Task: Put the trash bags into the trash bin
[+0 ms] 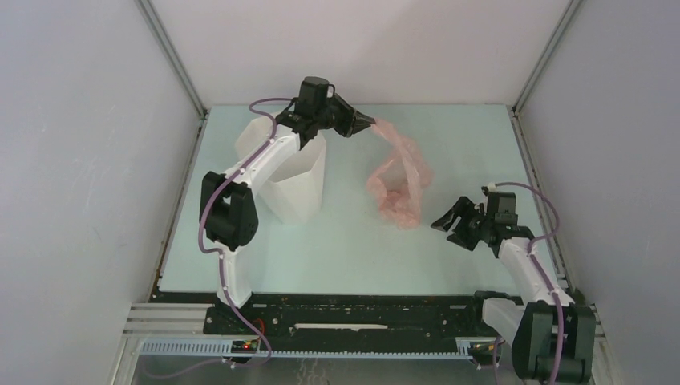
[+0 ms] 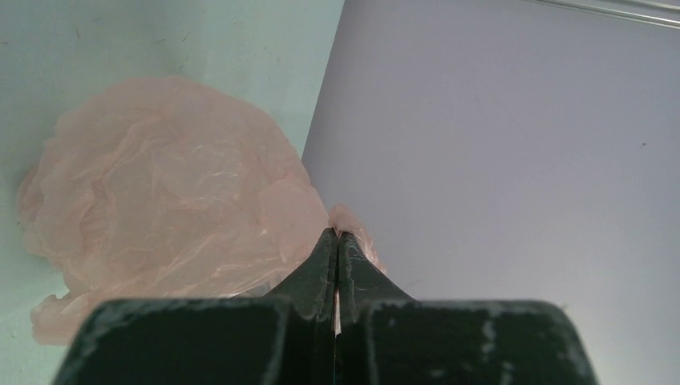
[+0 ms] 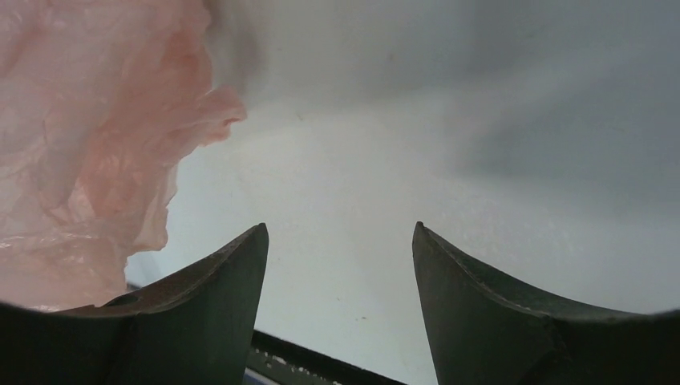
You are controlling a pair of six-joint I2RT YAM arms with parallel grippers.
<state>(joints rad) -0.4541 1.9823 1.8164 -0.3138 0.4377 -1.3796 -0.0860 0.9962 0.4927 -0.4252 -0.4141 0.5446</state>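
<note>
Trash bag (image 1: 397, 180) in left hand (image 1: 372, 122); overhead, bottom seemingly touches table (image 1: 353, 249).

A robotics lab test cell: a pale green tabletop (image 1: 449, 257) is boxed in on three sides by plain grey-white panels (image 1: 80, 160) held in aluminium frame posts (image 1: 170, 56). Along the tabletop's near edge run a black mounting rail (image 1: 361, 317) and a slotted cable duct (image 1: 337, 347) — the left arm (image 1: 240, 172) and right arm (image 1: 525, 265) are bolted there, one toward each near corner
</note>
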